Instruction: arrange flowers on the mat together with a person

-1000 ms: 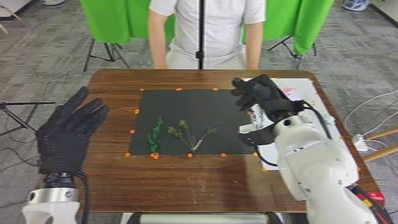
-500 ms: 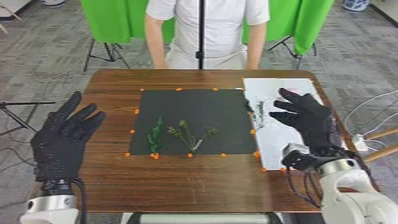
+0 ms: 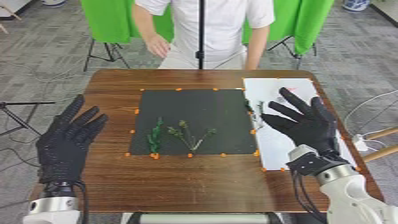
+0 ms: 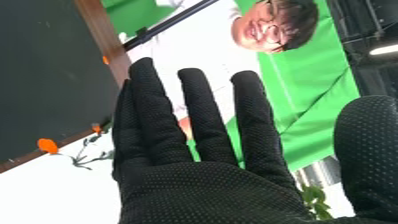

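In the head view, my left hand [image 3: 64, 147] is held open at the table's left side, left of the dark mat [image 3: 191, 107]. My right hand [image 3: 308, 127] is over the white sheet to the right of the mat, fingers spread and holding nothing. In the right wrist view this same hand [image 4: 213, 192] has straight, separated fingers. A leafy green stem [image 3: 155, 136] lies on the mat's lower left, with a branching sprig [image 3: 189, 137] beside it. Thin dark sprigs [image 3: 250, 107] lie around the mat's right edge and the sheet.
The white sheet [image 3: 277, 150] lies along the right of the brown table [image 3: 195, 187]. Orange markers [image 3: 155, 156] dot the mat's border. A dark vertical pole [image 3: 201, 30] stands at the far side. Across the table, a person's hand [image 3: 159, 46] is raised beyond the far edge.
My right hand has moved back from the mat's upper right to over the sheet, uncovering the sprigs. The person's one arm has lifted and bent. My left hand has shifted only slightly.
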`<state>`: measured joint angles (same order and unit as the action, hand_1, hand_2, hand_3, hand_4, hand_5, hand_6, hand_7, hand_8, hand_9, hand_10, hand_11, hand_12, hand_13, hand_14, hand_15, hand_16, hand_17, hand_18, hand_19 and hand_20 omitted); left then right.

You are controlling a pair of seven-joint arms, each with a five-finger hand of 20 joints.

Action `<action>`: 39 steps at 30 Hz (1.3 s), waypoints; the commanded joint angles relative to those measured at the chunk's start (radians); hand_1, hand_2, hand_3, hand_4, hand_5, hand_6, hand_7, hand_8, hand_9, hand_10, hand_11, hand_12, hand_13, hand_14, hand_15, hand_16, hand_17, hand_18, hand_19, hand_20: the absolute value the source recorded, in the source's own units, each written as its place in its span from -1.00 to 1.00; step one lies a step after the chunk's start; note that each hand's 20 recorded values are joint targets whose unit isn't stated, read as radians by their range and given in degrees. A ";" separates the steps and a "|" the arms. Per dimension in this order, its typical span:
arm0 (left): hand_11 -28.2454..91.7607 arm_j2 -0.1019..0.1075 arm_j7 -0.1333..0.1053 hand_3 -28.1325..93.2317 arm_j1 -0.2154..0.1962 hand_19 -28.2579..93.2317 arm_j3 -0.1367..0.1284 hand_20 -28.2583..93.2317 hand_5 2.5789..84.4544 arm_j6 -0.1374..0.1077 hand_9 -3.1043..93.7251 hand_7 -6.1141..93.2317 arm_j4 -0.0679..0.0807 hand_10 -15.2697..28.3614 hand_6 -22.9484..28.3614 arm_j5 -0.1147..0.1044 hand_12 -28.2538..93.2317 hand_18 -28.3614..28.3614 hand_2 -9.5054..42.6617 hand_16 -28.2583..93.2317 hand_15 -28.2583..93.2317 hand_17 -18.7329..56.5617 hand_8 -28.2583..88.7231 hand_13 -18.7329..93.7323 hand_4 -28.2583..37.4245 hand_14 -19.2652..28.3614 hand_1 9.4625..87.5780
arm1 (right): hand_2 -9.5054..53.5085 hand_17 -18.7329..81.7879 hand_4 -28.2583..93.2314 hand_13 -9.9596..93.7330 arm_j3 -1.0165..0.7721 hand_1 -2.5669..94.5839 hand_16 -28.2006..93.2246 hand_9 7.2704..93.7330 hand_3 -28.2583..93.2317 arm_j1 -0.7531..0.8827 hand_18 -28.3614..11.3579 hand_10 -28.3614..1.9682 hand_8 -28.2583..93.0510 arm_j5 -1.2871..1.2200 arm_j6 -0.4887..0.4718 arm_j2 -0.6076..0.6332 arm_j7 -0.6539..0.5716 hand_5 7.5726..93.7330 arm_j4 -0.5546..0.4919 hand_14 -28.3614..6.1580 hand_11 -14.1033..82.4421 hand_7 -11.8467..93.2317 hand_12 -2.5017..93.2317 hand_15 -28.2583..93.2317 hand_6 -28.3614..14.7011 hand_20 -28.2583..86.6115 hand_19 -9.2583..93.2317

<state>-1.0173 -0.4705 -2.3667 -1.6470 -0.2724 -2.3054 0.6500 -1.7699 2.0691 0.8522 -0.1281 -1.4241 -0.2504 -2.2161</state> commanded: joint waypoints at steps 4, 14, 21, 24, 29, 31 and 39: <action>-0.17 -0.013 0.045 0.75 -0.008 0.40 0.009 -0.53 -0.17 -0.012 -0.21 -0.67 -0.002 0.66 0.24 0.005 -0.38 0.84 -0.26 -0.68 0.25 -0.71 -0.68 -0.19 -1.00 0.96 -0.74 | -0.29 -0.52 -1.00 -0.04 -0.022 -0.76 -0.25 -0.09 0.75 -0.009 -0.60 -0.32 -0.73 0.079 -0.064 -0.031 -0.042 -0.14 0.001 -0.68 -0.55 -0.58 -0.72 -0.19 0.29 -0.24 0.10; -0.17 -0.012 0.048 0.74 0.001 0.39 0.016 -0.53 -0.16 -0.002 -0.21 -0.67 0.001 0.66 0.25 0.002 -0.39 0.84 -0.25 -0.71 0.23 -0.70 -0.68 -0.18 -1.00 0.96 -0.73 | -0.30 -0.52 -1.00 -0.03 -0.023 -0.75 -0.27 -0.07 0.76 -0.021 -0.60 -0.33 -0.74 0.115 -0.113 -0.047 -0.057 -0.08 0.011 -0.67 -0.54 -0.57 -0.72 -0.15 0.27 -0.23 0.11; -0.18 -0.016 0.048 0.75 0.002 0.39 0.019 -0.53 -0.17 0.005 -0.21 -0.67 0.004 0.65 0.23 0.003 -0.39 0.84 -0.25 -0.70 0.22 -0.70 -0.68 -0.18 -1.00 0.96 -0.73 | -0.30 -0.52 -1.00 -0.03 -0.011 -0.74 -0.28 -0.06 0.76 -0.007 -0.59 -0.33 -0.74 0.140 -0.093 -0.035 -0.042 -0.08 0.006 -0.68 -0.54 -0.57 -0.72 -0.14 0.28 -0.23 0.11; -0.18 -0.015 0.048 0.75 0.005 0.39 0.020 -0.53 -0.17 0.004 -0.21 -0.67 0.003 0.64 0.23 0.003 -0.39 0.83 -0.25 -0.70 0.22 -0.70 -0.68 -0.18 -1.00 0.96 -0.73 | -0.30 -0.52 -1.00 -0.04 -0.002 -0.74 -0.28 -0.06 0.76 -0.009 -0.59 -0.33 -0.74 0.154 -0.096 -0.039 -0.041 -0.09 0.007 -0.68 -0.54 -0.57 -0.72 -0.15 0.28 -0.23 0.11; -0.18 -0.020 0.055 0.75 0.007 0.38 0.016 -0.53 -0.18 0.004 -0.22 -0.67 0.004 0.64 0.23 0.005 -0.39 0.83 -0.26 -0.70 0.22 -0.70 -0.68 -0.18 -1.00 0.96 -0.73 | -0.30 -0.52 -1.00 -0.04 0.004 -0.74 -0.28 -0.07 0.76 -0.006 -0.59 -0.33 -0.74 0.158 -0.084 -0.039 -0.031 -0.09 0.005 -0.69 -0.54 -0.57 -0.73 -0.16 0.29 -0.23 0.11; -0.18 -0.019 0.053 0.75 0.002 0.38 0.015 -0.53 -0.18 0.002 -0.22 -0.67 0.002 0.64 0.23 0.005 -0.39 0.83 -0.26 -0.70 0.22 -0.70 -0.68 -0.18 -1.00 0.95 -0.73 | -0.30 -0.52 -1.00 -0.04 0.002 -0.74 -0.28 -0.07 0.76 -0.004 -0.59 -0.33 -0.74 0.158 -0.082 -0.037 -0.036 -0.09 0.004 -0.69 -0.54 -0.57 -0.73 -0.16 0.29 -0.24 0.10; -0.17 -0.019 0.058 0.76 0.008 0.38 0.018 -0.52 -0.18 0.006 -0.21 -0.67 0.003 0.65 0.23 0.005 -0.38 0.83 -0.27 -0.70 0.23 -0.70 -0.68 -0.18 -1.00 0.96 -0.72 | -0.30 -0.52 -1.00 -0.04 0.006 -0.73 -0.28 -0.06 0.76 0.001 -0.58 -0.33 -0.74 0.152 -0.064 -0.033 -0.029 -0.08 0.004 -0.68 -0.53 -0.57 -0.72 -0.15 0.28 -0.23 0.11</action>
<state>-1.0281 -0.4265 -2.3531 -1.6318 -0.2749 -2.3067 0.6513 -1.7707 2.0536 1.0018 -0.2132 -1.4560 -0.2930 -2.2061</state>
